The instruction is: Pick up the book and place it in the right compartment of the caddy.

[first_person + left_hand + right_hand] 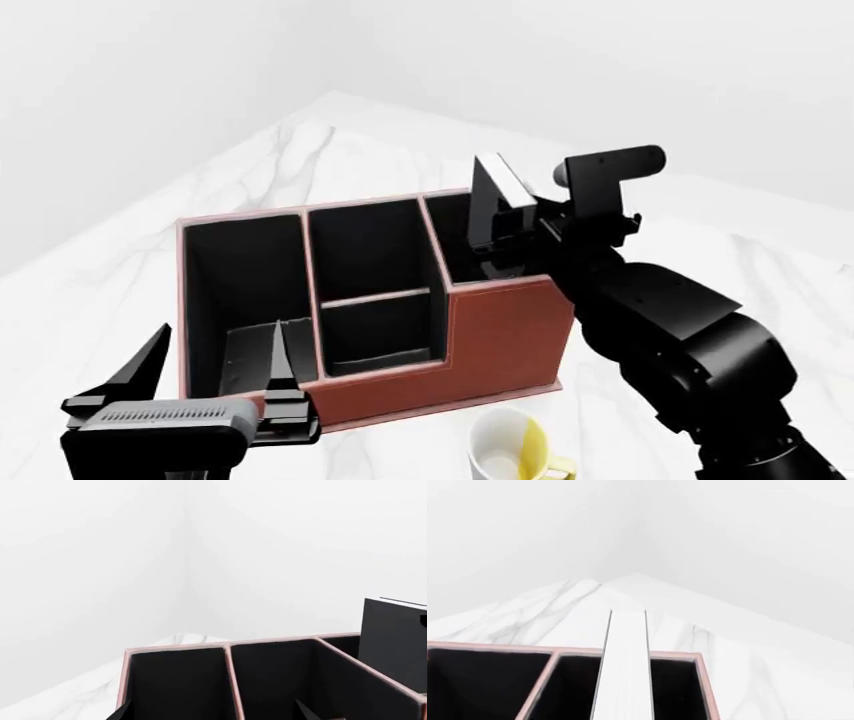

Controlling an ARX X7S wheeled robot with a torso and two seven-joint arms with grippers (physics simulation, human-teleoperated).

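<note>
The black book [491,200] with white page edges stands upright in my right gripper [505,245], which is shut on it. Its lower part is down in the right compartment [451,245] of the reddish-brown caddy [501,335]; its top sticks up above the rim. In the right wrist view the page edges [624,665] run down between the caddy's black sections [677,690]. In the left wrist view the book [393,645] rises behind the caddy's rim [227,642]. My left gripper [222,332] is open and empty at the front of the caddy's low-fronted left section.
A white-and-yellow mug [514,450] stands on the white marble table [334,150] just in front of the caddy's right end, under my right arm. White walls meet in a corner behind the table.
</note>
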